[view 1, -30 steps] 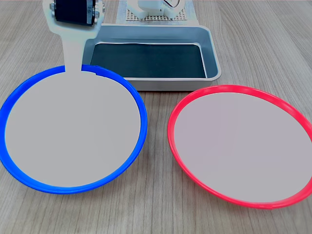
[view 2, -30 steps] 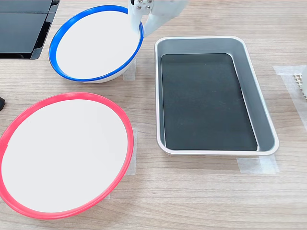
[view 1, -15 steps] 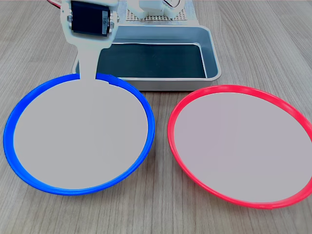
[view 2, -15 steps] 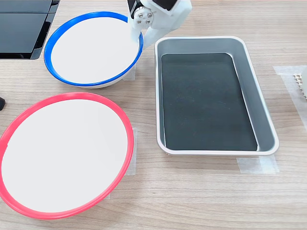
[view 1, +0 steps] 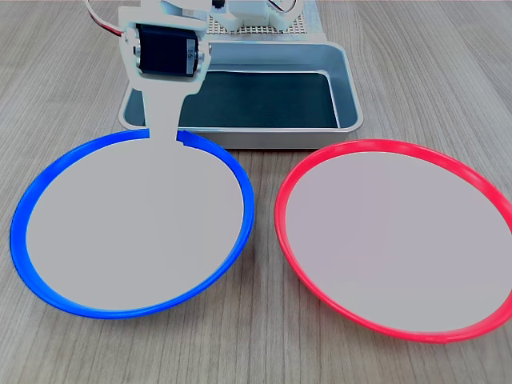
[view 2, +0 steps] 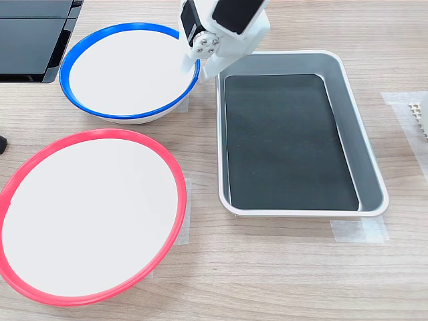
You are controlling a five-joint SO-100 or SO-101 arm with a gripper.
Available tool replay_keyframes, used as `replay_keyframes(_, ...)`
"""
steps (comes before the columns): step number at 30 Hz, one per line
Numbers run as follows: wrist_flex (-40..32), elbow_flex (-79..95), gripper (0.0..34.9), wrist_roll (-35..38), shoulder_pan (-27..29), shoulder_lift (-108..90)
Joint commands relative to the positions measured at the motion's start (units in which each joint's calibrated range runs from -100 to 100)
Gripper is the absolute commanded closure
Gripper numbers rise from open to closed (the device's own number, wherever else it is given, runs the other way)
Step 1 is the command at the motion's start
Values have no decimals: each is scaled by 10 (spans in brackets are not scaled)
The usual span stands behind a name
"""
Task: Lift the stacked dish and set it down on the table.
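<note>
A: Going left to right in the first exterior view, what comes first?

B: The blue-rimmed dish [view 1: 132,224], on the wood-grain table [view 1: 264,344] at the first exterior view's left. The red-rimmed dish [view 1: 396,240] lies apart from it on the right, with bare wood between them.

A: And the gripper?

B: The gripper [view 1: 164,128] is at the blue dish's far rim, by the small notch. One flat white finger [view 1: 162,112] lies across the rim from above. In the second exterior view the gripper [view 2: 194,63] pinches that same edge, closed on the rim from what I can see, though the lower finger is hidden.

A: Is the dish down?

B: Its underside appears to meet the table in the second exterior view, near a pale tape strip [view 2: 180,103]. I can't tell whether the held edge is a little raised.

A: Behind them?

B: The grey metal tray [view 1: 348,88] with the dark bottom, empty.

A: So what remains?

B: I judge the carrying done. Left: let go of the rim and draw the arm clear.
</note>
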Motion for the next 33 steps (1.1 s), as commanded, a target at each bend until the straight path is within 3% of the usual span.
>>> replay_keyframes(1,12,4,247,6,4,-46)
replay_keyframes(10,114,-4,255,18,6,-135)
replay_keyframes(15,154,-11,270,10,-25,-177)
replay_keyframes(20,148,-38,262,-26,-106,-166)
replay_keyframes(24,132,-52,205,-41,-171,-140)
replay_keyframes(26,121,-56,192,-45,-195,-125)
replay_keyframes(33,89,-87,189,-45,-232,-44)
